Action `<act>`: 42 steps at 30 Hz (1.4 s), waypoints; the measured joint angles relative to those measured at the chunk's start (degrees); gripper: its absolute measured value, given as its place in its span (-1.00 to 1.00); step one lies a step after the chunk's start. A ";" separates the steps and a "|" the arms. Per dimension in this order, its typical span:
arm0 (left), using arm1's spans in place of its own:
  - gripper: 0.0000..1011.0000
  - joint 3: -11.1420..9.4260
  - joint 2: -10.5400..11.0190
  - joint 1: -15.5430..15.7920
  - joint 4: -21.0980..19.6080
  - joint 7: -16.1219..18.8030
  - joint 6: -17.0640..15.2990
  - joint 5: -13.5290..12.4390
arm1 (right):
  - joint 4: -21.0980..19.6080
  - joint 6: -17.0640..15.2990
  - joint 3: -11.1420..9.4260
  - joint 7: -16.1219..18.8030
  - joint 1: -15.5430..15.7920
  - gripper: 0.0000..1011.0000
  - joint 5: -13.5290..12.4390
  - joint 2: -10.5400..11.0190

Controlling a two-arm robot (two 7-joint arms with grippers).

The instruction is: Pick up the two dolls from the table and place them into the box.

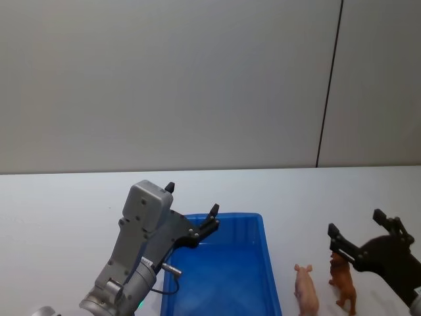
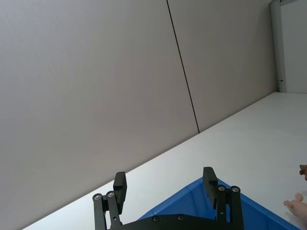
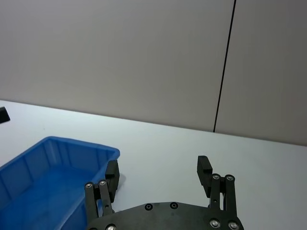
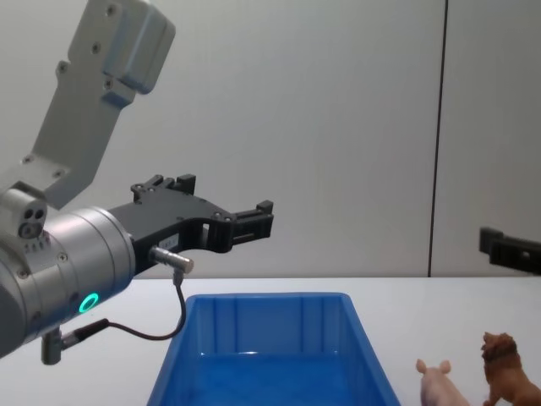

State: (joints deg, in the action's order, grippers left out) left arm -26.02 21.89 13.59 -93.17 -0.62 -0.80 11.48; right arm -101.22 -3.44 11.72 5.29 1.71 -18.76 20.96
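The pale pink pig doll and the brown lion-like doll stand side by side on the white table, just right of the blue box. My right gripper hovers open just above and behind the lion, nothing between its fingers. My left gripper is open and empty, held above the box's far left corner. The chest view shows the pig and lion beside the box. The right wrist view has the open right gripper with the box beyond it.
A plain grey wall with a dark vertical seam stands behind the table. The inside of the box holds nothing. A thin cable hangs from the left arm above the box's left wall.
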 joint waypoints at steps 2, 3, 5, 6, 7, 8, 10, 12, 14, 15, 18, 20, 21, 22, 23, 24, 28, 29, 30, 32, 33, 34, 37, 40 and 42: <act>0.98 0.00 0.00 0.00 0.00 0.00 0.00 0.00 | -0.02 -0.73 -0.40 0.44 0.39 0.98 -0.69 0.64; 0.98 0.00 0.00 0.00 0.00 0.00 0.00 0.00 | -0.02 -0.87 -0.52 0.60 0.52 0.98 -0.81 0.85; 0.98 0.00 0.00 0.00 0.00 0.00 0.00 0.00 | -0.03 -1.39 -0.79 0.94 0.84 0.98 -1.17 1.32; 0.98 0.00 0.00 0.00 0.00 0.00 0.00 0.00 | -0.03 -1.96 -1.02 1.27 1.14 0.98 -1.46 1.75; 0.98 0.00 0.00 0.00 0.00 0.00 0.00 0.00 | -0.03 -2.22 -1.12 1.42 1.29 0.98 -1.57 1.95; 0.98 0.00 0.00 0.00 0.00 0.00 0.00 0.00 | -0.03 -2.48 -1.20 1.56 1.42 0.98 -1.67 2.13; 0.98 0.00 0.00 0.00 0.00 0.00 0.00 0.00 | -0.03 -3.28 -1.49 2.01 1.93 0.98 -1.89 2.76; 0.98 0.00 0.00 0.00 0.00 0.00 0.00 0.00 | 0.06 -4.15 -1.68 2.48 2.33 0.98 -2.08 3.26; 0.98 0.00 0.00 0.00 0.00 0.00 0.00 0.00 | 0.19 -4.76 -1.80 2.81 2.61 0.98 -2.18 3.58; 0.98 0.00 0.00 0.00 0.00 0.00 0.00 0.00 | 0.35 -5.26 -1.88 3.07 2.83 0.98 -2.30 3.83; 0.98 0.00 0.00 0.00 0.00 0.00 0.00 0.00 | 0.68 -5.91 -1.96 3.48 3.03 0.98 -2.53 4.06; 0.98 0.00 -0.01 0.00 0.00 0.00 0.00 0.00 | 1.14 -6.59 -2.01 3.84 3.13 0.98 -2.83 4.14; 0.98 0.00 0.00 0.00 0.00 0.00 0.00 0.00 | 1.26 -6.79 -2.01 3.96 3.13 0.98 -2.92 4.14; 0.98 0.00 0.00 0.00 0.00 0.00 0.00 0.00 | 1.74 -7.16 -2.01 4.17 3.11 0.98 -3.10 4.12; 0.98 0.00 0.00 0.00 0.00 0.00 0.00 0.00 | 1.97 -7.32 -2.00 4.25 3.07 0.98 -3.19 4.08; 0.98 0.00 0.00 0.00 0.00 0.00 0.00 0.00 | 2.22 -7.55 -1.97 4.36 3.02 0.98 -3.24 4.02; 0.98 0.00 0.00 0.00 0.00 0.00 0.00 0.00 | 3.72 -8.47 -1.63 4.78 2.37 0.98 -3.51 3.40; 0.98 0.00 0.00 0.00 0.00 0.00 0.00 0.00 | 4.08 -8.61 -1.58 4.84 2.25 0.98 -3.55 3.29; 0.98 0.00 0.00 0.00 0.00 0.00 0.00 0.00 | 4.34 -8.76 -1.53 4.88 2.14 0.98 -3.58 3.18; 0.98 0.00 0.00 0.00 0.00 0.00 0.00 0.00 | 5.06 -9.23 -1.37 5.01 1.75 0.98 -3.69 2.83; 0.98 0.00 0.00 0.00 0.00 0.00 0.00 0.00 | 5.37 -9.43 -1.31 5.04 1.59 0.98 -3.73 2.69; 0.98 0.00 0.00 0.00 0.00 0.00 0.00 0.00 | 5.85 -9.70 -1.19 5.12 1.33 0.97 -3.82 2.46; 0.98 0.00 0.00 0.00 0.00 0.00 0.00 0.00 | 6.63 -10.08 -1.05 5.20 0.95 0.90 -3.94 2.12; 0.98 0.00 0.00 0.00 0.00 0.00 0.00 0.00 | 7.76 -10.82 -0.80 5.36 0.34 0.80 -4.12 1.61; 0.98 0.00 0.00 0.00 0.00 0.00 0.00 0.00 | 8.19 -11.14 -0.70 5.43 0.13 0.64 -4.15 1.41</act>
State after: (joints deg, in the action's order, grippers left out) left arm -26.02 21.89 13.59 -93.18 -0.63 -0.80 11.48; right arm -93.03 -14.58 11.03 10.71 1.84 -22.92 22.37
